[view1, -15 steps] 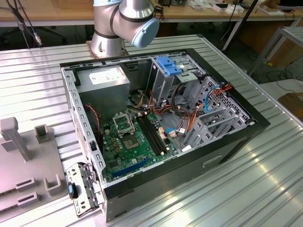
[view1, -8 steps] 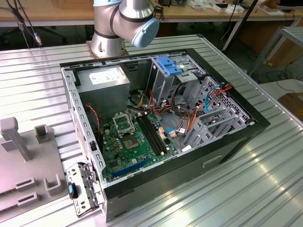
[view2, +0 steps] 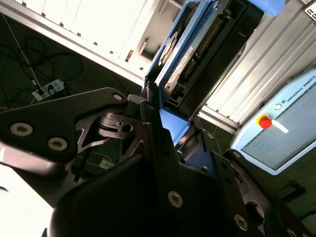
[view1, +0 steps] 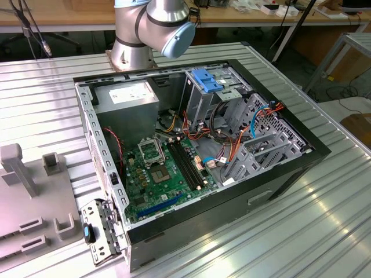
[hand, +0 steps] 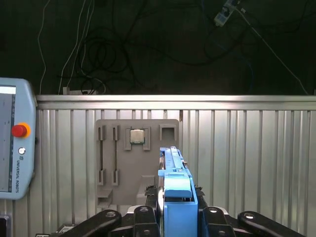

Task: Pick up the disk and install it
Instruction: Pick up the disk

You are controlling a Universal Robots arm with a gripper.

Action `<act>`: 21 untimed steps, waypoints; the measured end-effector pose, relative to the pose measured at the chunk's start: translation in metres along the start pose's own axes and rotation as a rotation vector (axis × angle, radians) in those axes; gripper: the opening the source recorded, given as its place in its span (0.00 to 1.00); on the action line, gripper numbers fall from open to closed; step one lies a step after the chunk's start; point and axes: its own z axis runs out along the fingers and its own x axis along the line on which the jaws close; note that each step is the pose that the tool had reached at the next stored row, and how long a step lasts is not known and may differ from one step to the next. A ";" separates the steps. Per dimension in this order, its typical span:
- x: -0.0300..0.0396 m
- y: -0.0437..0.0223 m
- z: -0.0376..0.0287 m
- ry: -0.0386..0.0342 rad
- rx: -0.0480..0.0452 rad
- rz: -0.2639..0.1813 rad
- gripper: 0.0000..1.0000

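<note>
Gripper (hand: 177, 210) clamped tight on the disk (hand: 173, 165); on the table (hand: 247, 148), a grey tray (hand: 131, 168) holds a processor chip (hand: 137, 136) in one pocket.

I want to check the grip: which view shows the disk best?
The second wrist view: there the disk shows its label and blue rails from the side. The first wrist view shows it edge-on, clamped in the gripper.
</note>
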 end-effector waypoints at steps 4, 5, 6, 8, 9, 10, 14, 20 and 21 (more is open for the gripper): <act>0.0003 -0.0028 0.0001 0.0000 0.0000 0.000 0.37; 0.0002 -0.0032 0.0001 0.0000 0.0001 0.000 0.37; 0.0003 -0.0043 0.0001 0.0000 0.0000 0.000 0.37; 0.0003 -0.0053 0.0001 0.0000 0.0000 0.000 0.37; 0.0003 -0.0057 0.0002 0.0000 0.0001 0.000 0.37; 0.0004 -0.0063 0.0002 0.0000 0.0001 0.000 0.37; 0.0005 -0.0101 0.0003 0.0000 0.0000 0.000 0.37; 0.0007 -0.0146 0.0004 0.0000 0.0001 0.000 0.37; 0.0008 -0.0151 0.0004 0.0000 0.0001 0.000 0.37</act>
